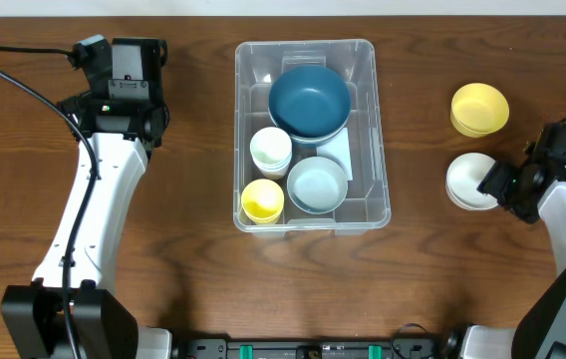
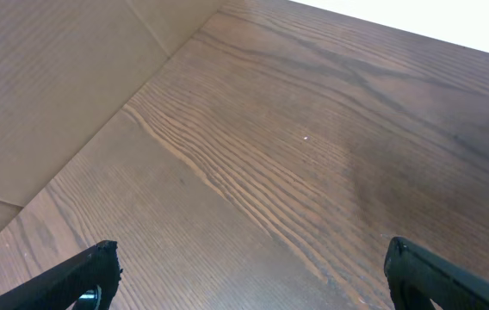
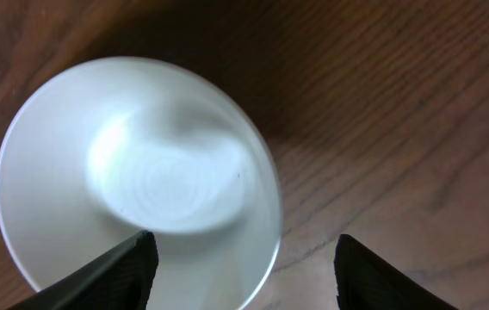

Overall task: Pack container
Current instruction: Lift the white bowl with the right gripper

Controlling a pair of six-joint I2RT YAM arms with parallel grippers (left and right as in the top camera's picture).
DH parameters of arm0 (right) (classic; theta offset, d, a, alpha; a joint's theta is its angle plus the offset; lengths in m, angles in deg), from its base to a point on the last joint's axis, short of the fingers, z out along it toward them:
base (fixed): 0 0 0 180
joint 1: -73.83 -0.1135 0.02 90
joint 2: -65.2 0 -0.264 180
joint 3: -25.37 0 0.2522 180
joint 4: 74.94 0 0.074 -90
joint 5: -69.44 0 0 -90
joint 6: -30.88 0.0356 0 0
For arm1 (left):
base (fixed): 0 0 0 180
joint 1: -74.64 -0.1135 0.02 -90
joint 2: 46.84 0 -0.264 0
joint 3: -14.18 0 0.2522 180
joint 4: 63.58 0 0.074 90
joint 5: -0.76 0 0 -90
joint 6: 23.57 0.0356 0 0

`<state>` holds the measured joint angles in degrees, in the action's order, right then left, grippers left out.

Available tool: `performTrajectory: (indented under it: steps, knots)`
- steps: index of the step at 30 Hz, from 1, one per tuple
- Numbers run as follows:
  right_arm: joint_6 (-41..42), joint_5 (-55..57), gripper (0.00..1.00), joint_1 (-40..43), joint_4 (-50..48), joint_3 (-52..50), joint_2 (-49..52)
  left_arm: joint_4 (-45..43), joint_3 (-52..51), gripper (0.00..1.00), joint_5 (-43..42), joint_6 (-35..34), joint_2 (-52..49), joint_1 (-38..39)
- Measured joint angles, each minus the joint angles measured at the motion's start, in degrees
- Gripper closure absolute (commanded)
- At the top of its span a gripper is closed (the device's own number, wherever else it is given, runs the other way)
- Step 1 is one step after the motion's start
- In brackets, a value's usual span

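The clear plastic container (image 1: 373,170) stands mid-table. It holds a dark blue bowl (image 1: 308,100), a white cup (image 1: 270,150), a yellow cup (image 1: 262,199) and a pale blue bowl (image 1: 317,184). A white bowl (image 1: 467,181) and a yellow bowl (image 1: 479,108) sit on the table at the right. My right gripper (image 1: 495,183) is open, its fingers (image 3: 244,258) straddling the rim of the white bowl (image 3: 133,181). My left gripper (image 1: 124,65) is open and empty over bare table (image 2: 244,275) at the far left.
The wooden table (image 1: 193,269) runs to its far edge just behind the container. A black cable (image 1: 24,85) lies along the left side near the left arm.
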<state>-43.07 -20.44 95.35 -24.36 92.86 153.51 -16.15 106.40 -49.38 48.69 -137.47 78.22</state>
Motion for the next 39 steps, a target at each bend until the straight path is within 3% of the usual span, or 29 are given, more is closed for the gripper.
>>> performTrajectory:
  steps: [13,27,30,39]
  knots:
    - [-0.26,-0.2,0.54,0.07,-2.71,0.0,6.01,0.0,0.0,0.02,0.0,0.0,-0.02,0.0]
    - [0.0,-0.26,0.94,0.72,-3.04,0.0,6.51,-0.02,0.0,0.02,0.0,0.0,-0.02,0.0]
    - [-0.13,-0.55,0.99,0.79,-3.06,0.07,6.51,-0.02,0.0,0.02,0.0,0.0,-0.02,0.0]
    - [0.0,-1.49,0.99,0.79,-1.84,0.79,6.45,0.0,0.0,0.02,0.0,0.0,-0.02,0.0]
